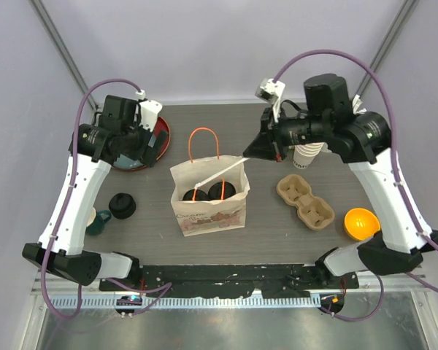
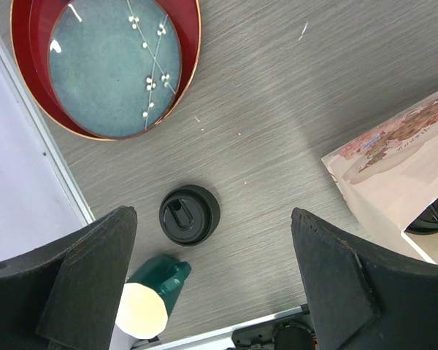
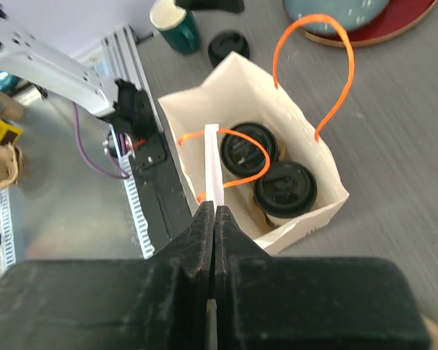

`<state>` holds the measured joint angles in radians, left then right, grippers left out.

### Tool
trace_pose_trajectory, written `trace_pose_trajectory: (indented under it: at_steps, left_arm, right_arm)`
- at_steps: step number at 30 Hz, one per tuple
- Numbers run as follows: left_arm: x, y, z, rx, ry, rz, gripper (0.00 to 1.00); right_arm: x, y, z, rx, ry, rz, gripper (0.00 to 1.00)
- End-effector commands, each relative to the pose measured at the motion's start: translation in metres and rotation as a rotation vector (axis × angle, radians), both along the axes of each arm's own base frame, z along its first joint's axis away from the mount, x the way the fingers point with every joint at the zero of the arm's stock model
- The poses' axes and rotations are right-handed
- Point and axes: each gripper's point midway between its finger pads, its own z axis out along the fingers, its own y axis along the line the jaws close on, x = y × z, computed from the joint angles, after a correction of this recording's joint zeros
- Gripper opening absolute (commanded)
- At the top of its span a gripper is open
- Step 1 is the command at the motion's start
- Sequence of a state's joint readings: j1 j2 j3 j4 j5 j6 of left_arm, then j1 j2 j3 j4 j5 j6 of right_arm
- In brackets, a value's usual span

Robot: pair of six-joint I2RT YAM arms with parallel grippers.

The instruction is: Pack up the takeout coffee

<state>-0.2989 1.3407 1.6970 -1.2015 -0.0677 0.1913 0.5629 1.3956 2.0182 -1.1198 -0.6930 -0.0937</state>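
**Ana:** Starting from the near edge, what was around the bag?

**Ben:** A dark green ceramic mug and a loose round black plastic lid sat at nine o'clock of the printed cream paper bag. A round orange bowl sat at four o'clock, and a brown moulded cardboard cup carrier at three.

**Ana:** And the coffee?

**Ben:** Both were inside the bag, upright and side by side: a black-lidded cream paper cup and a second lidded cup.

**Ana:** What about the arms?

**Ben:** The right gripper, at two o'clock, was clenched on a thin white strip. The strip slanted down across the bag's mouth. I couldn't tell whether it was a straw or a stirrer. The left gripper hung spread wide and empty at ten o'clock, by the red-rimmed plate with a blue-grey centre. Farthest back, a stack of bare paper cups stood under the right arm.

**Ana:** What were the risks?

**Ben:** The strip's tip lay close to an orange cord handle, so I judged it could catch there. Nothing was bracing the bag, so a drag might have tilted it and the cups with it. If the gripper let go early, the strip could have dropped outside the bag.
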Motion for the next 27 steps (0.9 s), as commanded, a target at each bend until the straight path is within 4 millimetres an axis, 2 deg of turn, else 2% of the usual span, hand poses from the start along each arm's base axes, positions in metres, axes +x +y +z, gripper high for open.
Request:
trace_pose_trajectory:
  at_steps: [1,2,3,5,6,7,8,9,10,12,15,17,23,27]
  left_arm:
    - [0.003,0.0,0.01,-0.016,-0.034,0.014,0.91]
    - [0.004,0.0,0.01,-0.016,-0.036,0.014,0.91]
    - [0.003,0.0,0.011,-0.016,-0.036,0.014,0.91]
    - [0.002,0.001,0.01,-0.014,-0.036,0.012,0.91]
    - [0.001,0.001,0.011,-0.015,-0.041,0.012,0.91]
    - [0.001,0.002,0.011,-0.014,-0.041,0.013,0.91]
    - [0.0,0.002,0.011,-0.013,-0.04,0.012,0.91]
    - [0.0,0.002,0.011,-0.011,-0.044,0.013,0.91]
    - [0.0,0.003,0.011,-0.009,-0.043,0.016,0.91]
    - [0.0,0.003,0.01,-0.007,-0.043,0.014,0.91]
    - [0.001,0.003,0.009,-0.004,-0.042,0.012,0.91]
    - [0.001,0.003,0.008,-0.004,-0.039,0.014,0.91]
    - [0.002,0.002,0.007,-0.006,-0.035,0.011,0.91]
    - [0.001,0.002,0.006,-0.006,-0.033,0.011,0.91]
  right_arm:
    - [0.012,0.007,-0.024,-0.144,0.021,-0.045,0.01]
    - [0.021,0.017,-0.033,-0.167,0.042,-0.04,0.01]
    - [0.018,0.025,-0.033,-0.168,0.039,-0.017,0.01]
    - [0.026,0.036,-0.028,-0.162,0.02,-0.022,0.01]
    - [0.031,0.046,-0.04,-0.196,0.04,-0.013,0.01]
    - [0.033,0.049,-0.032,-0.19,0.016,-0.018,0.01]
    - [0.039,0.051,-0.034,-0.21,0.004,-0.039,0.01]
    - [0.043,0.06,-0.048,-0.249,0.028,-0.028,0.01]
    - [0.044,0.064,-0.043,-0.245,0.01,-0.028,0.01]
    - [0.052,0.07,-0.053,-0.279,0.008,-0.048,0.01]
    - [0.05,0.083,-0.055,-0.279,-0.004,-0.023,0.01]
    - [0.046,0.094,-0.064,-0.292,0.006,0.007,0.01]
    - [0.047,0.108,-0.089,-0.354,0.029,0.017,0.01]
    - [0.051,0.117,-0.088,-0.334,0.015,0.008,0.07]
